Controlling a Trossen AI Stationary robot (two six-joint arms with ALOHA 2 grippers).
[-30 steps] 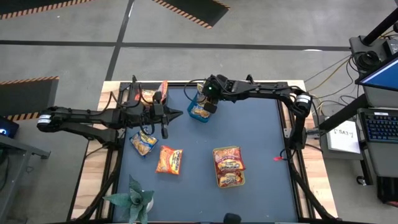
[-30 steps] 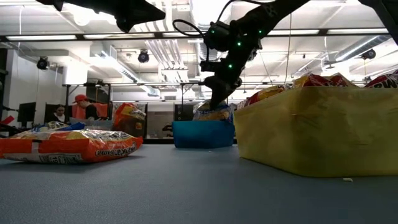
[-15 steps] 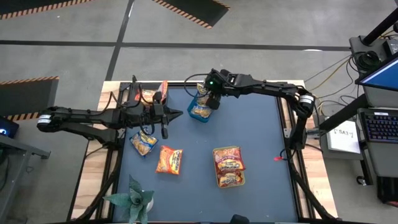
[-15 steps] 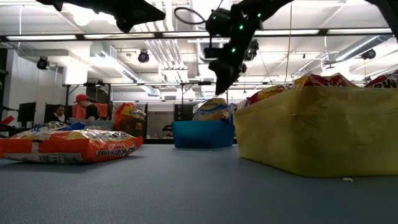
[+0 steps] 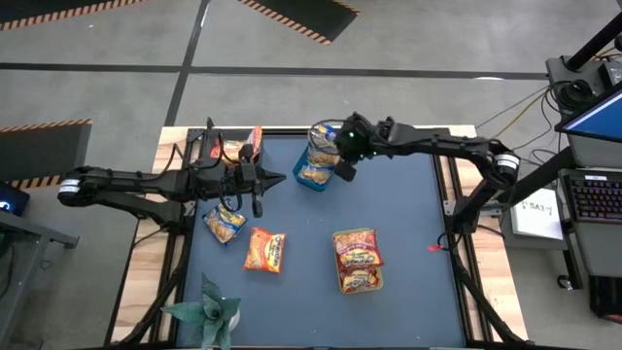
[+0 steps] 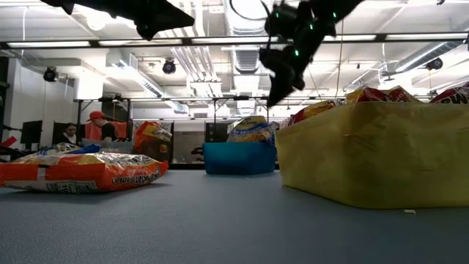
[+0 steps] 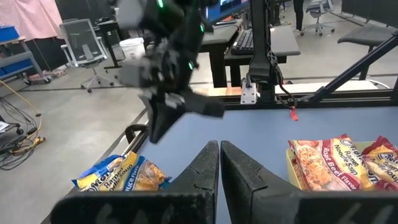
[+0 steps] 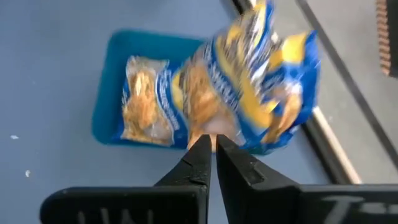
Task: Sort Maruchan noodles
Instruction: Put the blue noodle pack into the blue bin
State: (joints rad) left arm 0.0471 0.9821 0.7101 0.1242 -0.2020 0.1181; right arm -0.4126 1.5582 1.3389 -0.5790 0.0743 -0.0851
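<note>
Two blue-and-yellow packets (image 5: 316,156) sit in your blue bin (image 8: 109,93) by kind, so your right gripper (image 5: 347,167) hangs beside it, fingers pinched together and empty, while your left gripper (image 5: 275,178), also closed on nothing, waits above open table.

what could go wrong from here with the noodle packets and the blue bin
1. The crinkly blue-and-yellow noodle packet sits propped on the far edge of the small blue plastic bin rather than flat inside, so it may slide out.
2. The right gripper, fingers shut and empty, is just above that packet and could nudge it while moving.
3. The left gripper, shut, waits near the bin, so the arms could crowd each other.
</note>
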